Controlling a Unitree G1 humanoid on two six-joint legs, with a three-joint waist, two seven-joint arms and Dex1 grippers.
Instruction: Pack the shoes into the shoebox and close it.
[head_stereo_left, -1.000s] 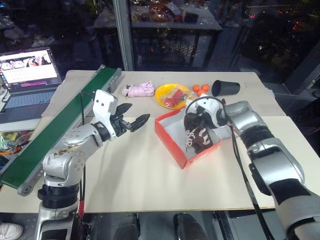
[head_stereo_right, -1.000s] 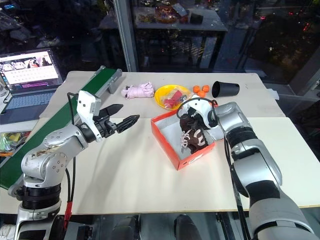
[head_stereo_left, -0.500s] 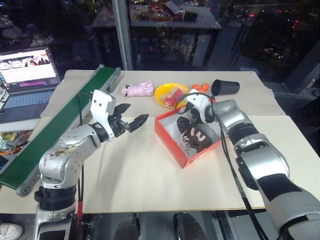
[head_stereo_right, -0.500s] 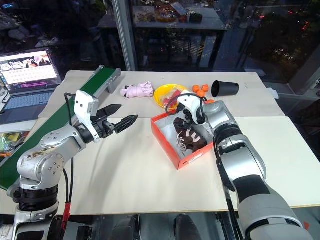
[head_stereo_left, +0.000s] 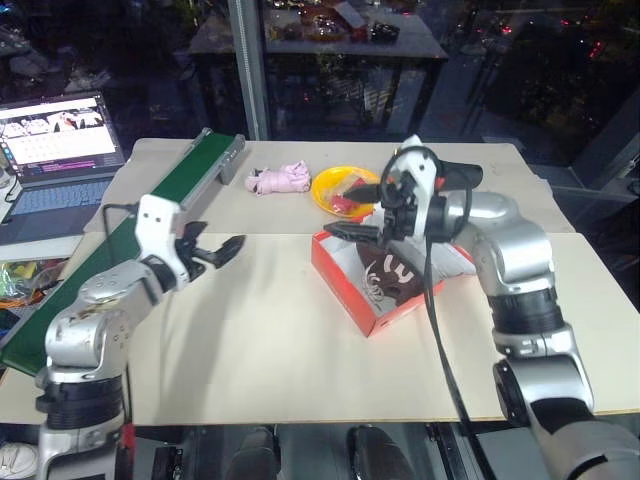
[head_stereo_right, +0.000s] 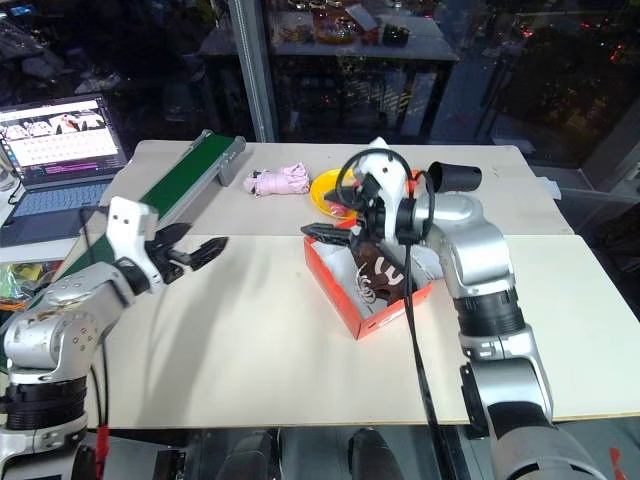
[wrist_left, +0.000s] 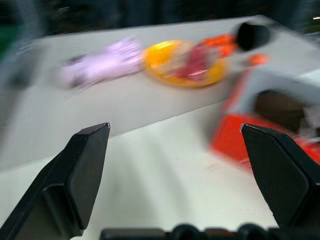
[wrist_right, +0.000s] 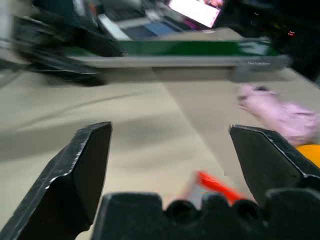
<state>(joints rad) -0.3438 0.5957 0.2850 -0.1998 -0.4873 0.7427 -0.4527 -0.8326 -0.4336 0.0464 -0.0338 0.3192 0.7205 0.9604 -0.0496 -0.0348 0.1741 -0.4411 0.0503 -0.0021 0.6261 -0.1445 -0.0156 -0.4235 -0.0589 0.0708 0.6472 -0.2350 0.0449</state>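
Note:
The red-orange shoebox (head_stereo_left: 345, 280) stands open on the table, right of centre. A dark brown shoe (head_stereo_left: 392, 275) with pale laces lies inside it against the white lining; I cannot tell whether it is one shoe or two. My right gripper (head_stereo_left: 340, 212) hovers over the box's left end, pointing left, open and holding nothing. Well to the left of the box, my left gripper (head_stereo_left: 222, 237) hangs open and empty above the table. The left wrist view shows the shoebox (wrist_left: 250, 142) ahead of its spread fingers (wrist_left: 82, 170).
A green conveyor (head_stereo_left: 130, 235) runs along the table's left side, with a laptop (head_stereo_left: 60, 150) beyond it. At the back lie a pink plush toy (head_stereo_left: 280, 178), a yellow plate (head_stereo_left: 335, 185) with red items and a black cup (head_stereo_left: 465, 175) on its side.
My right gripper opened, let the shoe down into the box, and rose back above the box's left end. My left gripper swung left and lower, away from the box.

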